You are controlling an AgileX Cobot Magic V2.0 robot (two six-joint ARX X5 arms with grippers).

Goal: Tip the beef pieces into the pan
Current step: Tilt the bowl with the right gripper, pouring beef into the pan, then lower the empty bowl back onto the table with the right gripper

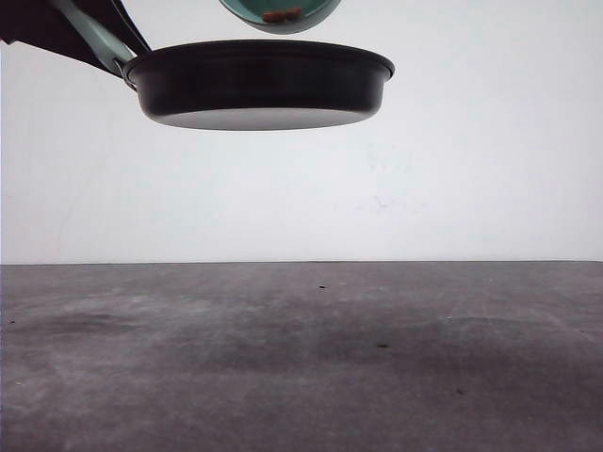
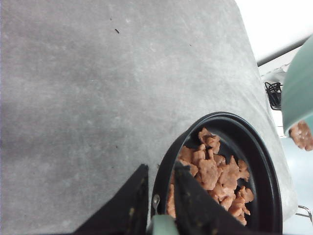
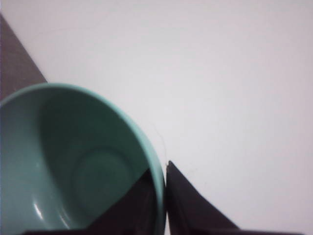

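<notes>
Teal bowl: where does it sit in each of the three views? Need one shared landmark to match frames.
Front view: teal bowl at top centre, cut by the frame edge, tipped above the black pan.
Left wrist view: a slice of its wall at the right edge, beef pieces at its lip.
Right wrist view: lower left, its inside facing the camera, rim between the right pincer's fingers.
Shared landmark: the grey tabletop.
</notes>
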